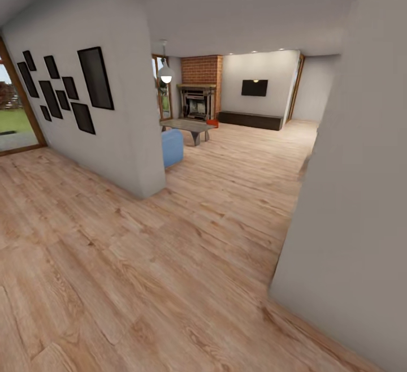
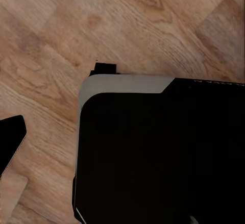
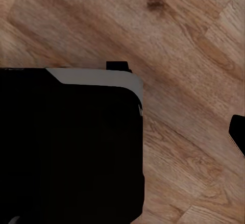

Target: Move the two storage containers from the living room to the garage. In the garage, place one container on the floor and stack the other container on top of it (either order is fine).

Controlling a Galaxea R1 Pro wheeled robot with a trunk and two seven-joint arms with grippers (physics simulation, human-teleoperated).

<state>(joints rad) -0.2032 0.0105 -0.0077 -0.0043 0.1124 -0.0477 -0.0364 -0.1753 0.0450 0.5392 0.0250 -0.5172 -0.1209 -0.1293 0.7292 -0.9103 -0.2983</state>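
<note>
We're in the hallway, looking across light plank flooring (image 1: 169,259) into the living room; far off at about twelve o'clock, an orange-red speck (image 1: 212,122) sits by the fireplace (image 1: 196,102), just right of the coffee table (image 1: 189,126); likely one storage container, too small to confirm, long axis unreadable. Both wrist cameras look down on the robot's dark base (image 2: 153,152) over wood; whether either gripper is released or clenched, I cannot tell. Neither arm is nearer; my call, drive straight ahead.
</note>
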